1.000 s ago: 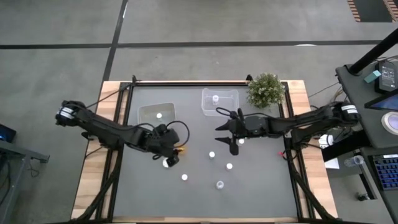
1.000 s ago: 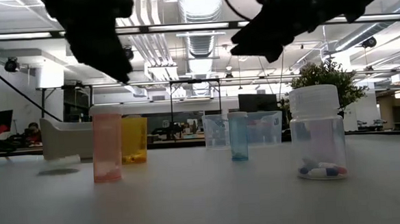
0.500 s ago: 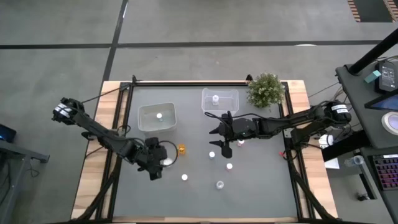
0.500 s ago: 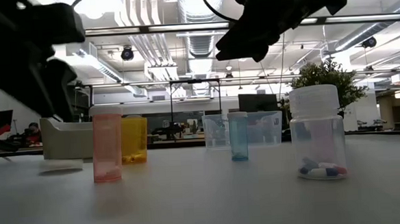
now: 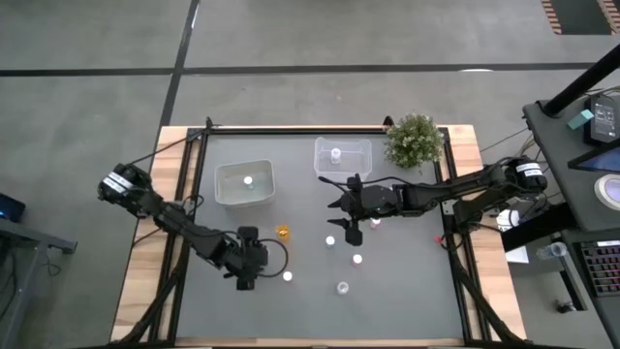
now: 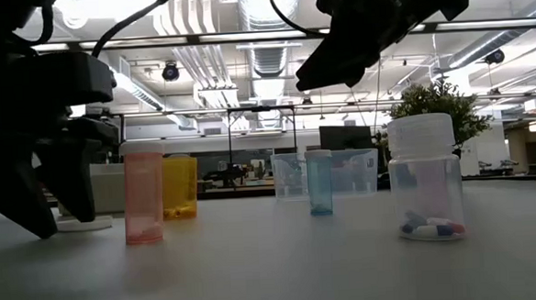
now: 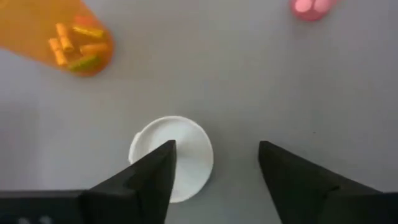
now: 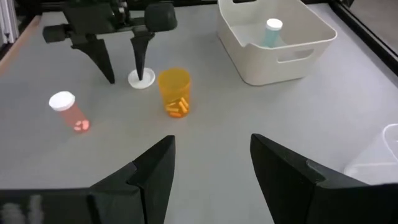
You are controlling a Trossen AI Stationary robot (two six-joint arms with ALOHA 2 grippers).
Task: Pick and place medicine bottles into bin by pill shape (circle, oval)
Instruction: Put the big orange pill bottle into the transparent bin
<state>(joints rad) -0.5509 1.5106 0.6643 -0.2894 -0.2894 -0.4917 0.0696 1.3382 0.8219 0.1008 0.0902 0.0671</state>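
Grey counter carries scattered medicine bottles, with an uncapped orange bottle as landmark. Just beside that orange bottle, the left tool stands with fingers spread, straddling a loose white cap without gripping it. Across from the orange bottle, the right tool hovers released and empty.

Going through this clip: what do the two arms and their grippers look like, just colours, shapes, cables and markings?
Both arms are dark, slim and jointed, each with a white band near the outer joint. A thin black cable loops beside the left gripper and above the right gripper. Each gripper ends in two black, wedge-shaped fingers tapering to points. No lettering is readable.
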